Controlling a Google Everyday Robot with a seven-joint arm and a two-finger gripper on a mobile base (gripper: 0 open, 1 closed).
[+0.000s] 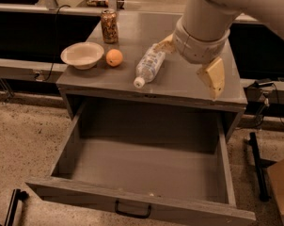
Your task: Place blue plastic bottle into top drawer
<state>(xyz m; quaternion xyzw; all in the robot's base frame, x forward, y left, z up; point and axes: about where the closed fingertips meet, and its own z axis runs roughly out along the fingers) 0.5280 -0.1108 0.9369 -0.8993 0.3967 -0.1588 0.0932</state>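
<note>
Hovering with jaws spread and empty, the gripper point(189, 70) should shift until the bottle point(149, 64), just outside one finger, lies between them; drawer point(85, 197) below.

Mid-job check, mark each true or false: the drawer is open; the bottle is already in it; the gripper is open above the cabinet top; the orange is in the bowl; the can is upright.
1. The top drawer is pulled open. True.
2. The bottle is already in the drawer. False: it lies on its side on the cabinet top, cap toward the front edge.
3. The gripper is open above the cabinet top. True: it holds nothing, and one finger is close to the bottle's base end.
4. The orange is in the bowl. False: it sits on the cabinet top beside the bowl.
5. The can stands upright. True, near the back of the cabinet top.
</note>
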